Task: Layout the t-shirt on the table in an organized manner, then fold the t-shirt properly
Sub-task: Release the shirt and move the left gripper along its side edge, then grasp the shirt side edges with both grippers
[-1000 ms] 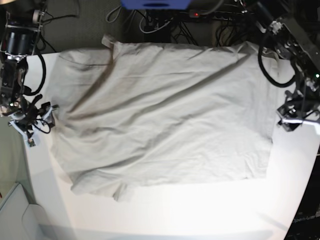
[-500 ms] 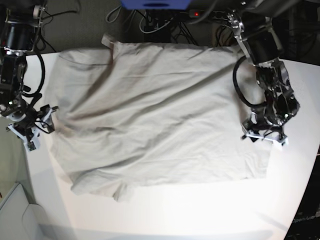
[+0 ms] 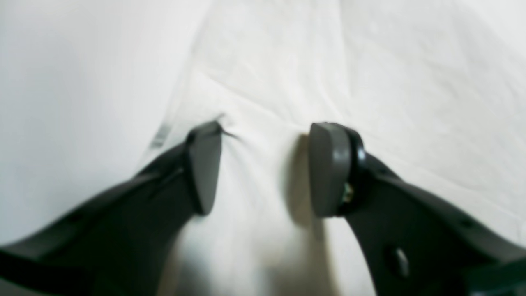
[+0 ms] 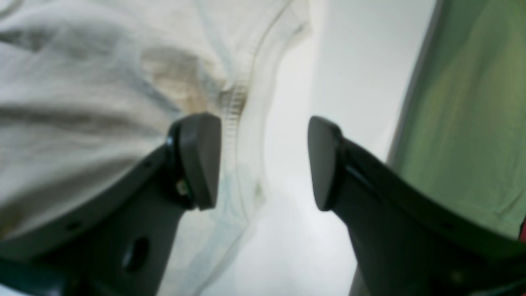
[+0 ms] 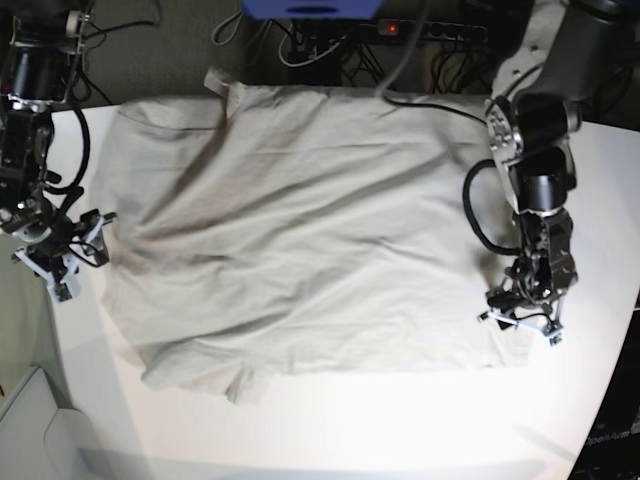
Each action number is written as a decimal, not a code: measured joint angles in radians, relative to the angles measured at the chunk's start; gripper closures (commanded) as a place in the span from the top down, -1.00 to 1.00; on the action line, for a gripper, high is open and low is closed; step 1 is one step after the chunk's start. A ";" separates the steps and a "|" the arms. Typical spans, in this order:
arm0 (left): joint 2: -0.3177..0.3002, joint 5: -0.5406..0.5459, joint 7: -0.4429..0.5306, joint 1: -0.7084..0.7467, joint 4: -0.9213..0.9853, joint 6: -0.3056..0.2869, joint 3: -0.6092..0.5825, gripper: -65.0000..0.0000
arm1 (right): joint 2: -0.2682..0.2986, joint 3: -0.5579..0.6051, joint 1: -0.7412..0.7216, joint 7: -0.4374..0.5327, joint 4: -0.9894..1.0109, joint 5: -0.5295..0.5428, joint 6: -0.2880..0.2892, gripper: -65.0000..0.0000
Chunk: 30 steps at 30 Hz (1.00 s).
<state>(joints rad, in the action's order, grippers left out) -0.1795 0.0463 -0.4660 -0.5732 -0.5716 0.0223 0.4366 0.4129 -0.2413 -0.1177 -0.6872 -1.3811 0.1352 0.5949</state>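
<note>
White and matte, the surface [image 5: 400, 420] carries the t-shirt [image 5: 300, 230], spread wrinkled across its middle and far edge. Both pincers stand spread and empty: the left pincer [image 5: 522, 318] over the hem near the surface's right edge, the right pincer [image 5: 62, 250] straddling the cloth's rim at the left edge. Closing too high could catch one layer only, dragging the shirt askew.

one t-shirt [image 5: 300, 230], one table [image 5: 380, 420], two pincers, left pincer [image 5: 520, 325], right pincer [image 5: 62, 255]
</note>
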 measured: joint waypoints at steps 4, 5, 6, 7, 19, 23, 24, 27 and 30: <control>-0.050 -0.009 0.107 -0.079 0.163 0.009 -0.001 0.04 | 0.000 0.000 0.000 -0.005 0.000 -0.002 0.000 0.05; -0.054 -0.013 0.117 -0.088 0.178 0.010 -0.002 0.04 | 0.000 0.000 0.000 -0.003 0.000 -0.001 0.001 0.05; -0.058 -0.012 0.120 -0.092 0.182 0.011 -0.003 0.04 | 0.000 0.000 0.000 -0.001 0.000 -0.001 0.000 0.05; -0.059 -0.012 0.119 -0.093 0.182 0.011 -0.003 0.04 | 0.000 0.000 0.000 -0.001 0.000 -0.001 0.000 0.05; -0.003 0.002 -0.363 -0.065 -0.313 0.026 0.006 0.04 | -0.005 0.004 0.000 -0.001 0.000 -0.002 0.003 0.05; 0.057 -0.013 -0.532 0.064 -0.599 0.027 0.006 0.04 | -0.025 0.004 0.002 -0.002 0.000 -0.001 0.004 0.05; 0.069 -0.016 -0.558 0.097 -0.640 0.026 0.006 0.04 | -0.029 0.004 0.002 -0.002 -0.001 -0.002 0.004 0.05; 0.101 -0.013 -0.578 0.189 -0.706 0.026 0.006 0.04 | -0.052 0.005 0.009 0.002 -0.001 -0.001 0.004 0.05; 0.108 -0.010 -0.577 0.232 -0.706 0.023 0.006 0.04 | -0.064 0.014 0.024 -0.006 -0.001 -0.002 0.008 0.05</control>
<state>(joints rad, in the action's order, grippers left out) -0.0719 0.0364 -1.0428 -0.3408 -1.2778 0.0452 0.4427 0.3492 -0.2272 -0.0940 -0.6933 -1.3819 0.1337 0.6025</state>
